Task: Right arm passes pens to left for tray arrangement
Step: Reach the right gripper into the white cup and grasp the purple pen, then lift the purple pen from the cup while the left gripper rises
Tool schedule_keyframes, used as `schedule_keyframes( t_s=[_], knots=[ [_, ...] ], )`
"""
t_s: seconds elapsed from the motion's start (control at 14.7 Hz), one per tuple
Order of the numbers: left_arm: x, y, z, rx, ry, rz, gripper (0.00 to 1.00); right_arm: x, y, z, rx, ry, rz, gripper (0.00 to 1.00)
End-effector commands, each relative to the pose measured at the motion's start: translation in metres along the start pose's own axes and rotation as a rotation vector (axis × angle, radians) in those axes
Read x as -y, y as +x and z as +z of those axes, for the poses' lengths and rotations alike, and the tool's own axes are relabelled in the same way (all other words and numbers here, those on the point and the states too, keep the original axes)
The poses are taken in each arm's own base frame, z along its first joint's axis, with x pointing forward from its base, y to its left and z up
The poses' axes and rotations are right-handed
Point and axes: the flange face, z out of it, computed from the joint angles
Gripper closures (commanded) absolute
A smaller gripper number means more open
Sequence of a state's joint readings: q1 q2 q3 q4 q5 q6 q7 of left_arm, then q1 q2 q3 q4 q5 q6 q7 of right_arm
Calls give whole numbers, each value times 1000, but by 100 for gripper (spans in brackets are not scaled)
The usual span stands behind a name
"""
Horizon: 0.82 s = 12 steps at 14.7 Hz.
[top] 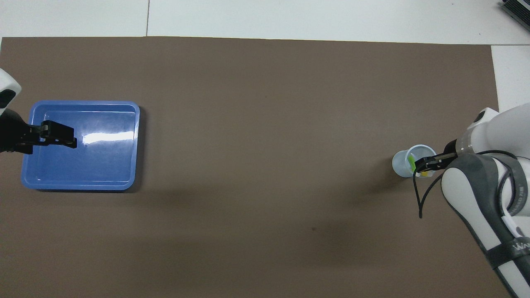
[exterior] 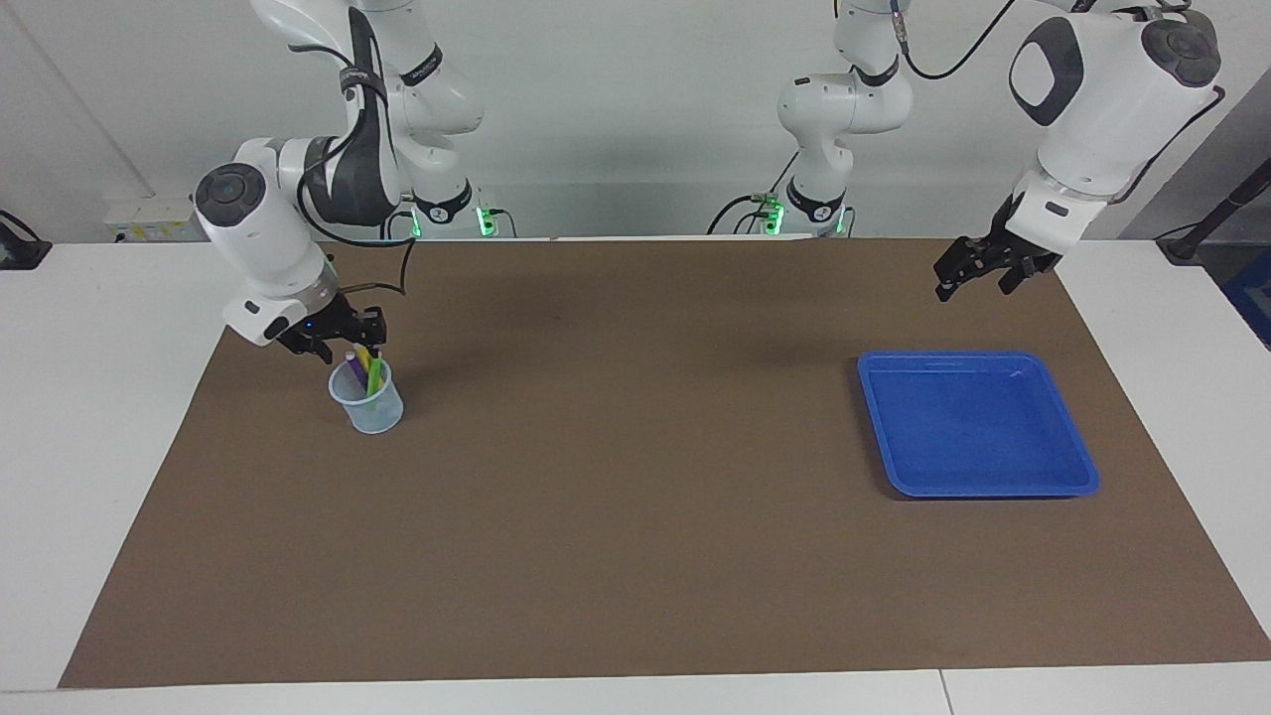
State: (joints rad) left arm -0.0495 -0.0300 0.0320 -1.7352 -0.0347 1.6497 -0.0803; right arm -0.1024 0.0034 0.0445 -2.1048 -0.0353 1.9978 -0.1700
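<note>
The white table (exterior: 89, 417) carries a wide brown mat (exterior: 635, 497) that covers nearly all of the working surface. On the mat, toward the left arm's end, lies the blue tray (exterior: 1077, 467), flat and with nothing in it. The left arm (exterior: 1102, 99) waits with its left tool (exterior: 978, 270) raised in the air; the overhead view places it over the tray's edge nearest that arm's end of the table, and its fingers stand apart, holding nothing

The right arm (exterior: 268, 228) bends down toward its own end of the table, where a small translucent cup (exterior: 367, 397) stands upright on the mat, well apart from the tray. The right tool (exterior: 343, 336) sits just over the cup's rim, at the tops of the pens. Its fingers are closing but have not yet closed on a pen

Three pens stand tilted in the cup: the purple pen (exterior: 353, 365), the green pen (exterior: 374, 375) and the yellow pen (exterior: 363, 356), their upper ends rising above the rim and leaning toward the robots. The yellow one's top is closest to the tool's fingers
</note>
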Motion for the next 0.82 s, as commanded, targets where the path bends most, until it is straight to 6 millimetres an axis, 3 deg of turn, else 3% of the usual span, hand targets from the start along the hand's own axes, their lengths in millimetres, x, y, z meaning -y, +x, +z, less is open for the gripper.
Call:
schedule_keyframes(
  t_s=[0.0, 0.2, 0.48, 0.75],
  knots=[
    [-3, -8, -5, 7, 13, 3, 0, -7, -3, 4, -7, -11, -19, 36],
    [-26, -11, -11, -18, 13, 37, 0, -7, -4, 4, 2, -9, -19, 53],
    [-34, -17, -9, 1, 16, -30, 0, -7, -4, 5, 4, -9, -19, 79],
    [-75, -25, -11, -6, 10, -174, 0, -7, -4, 5, 4, -9, -19, 100]
  ],
)
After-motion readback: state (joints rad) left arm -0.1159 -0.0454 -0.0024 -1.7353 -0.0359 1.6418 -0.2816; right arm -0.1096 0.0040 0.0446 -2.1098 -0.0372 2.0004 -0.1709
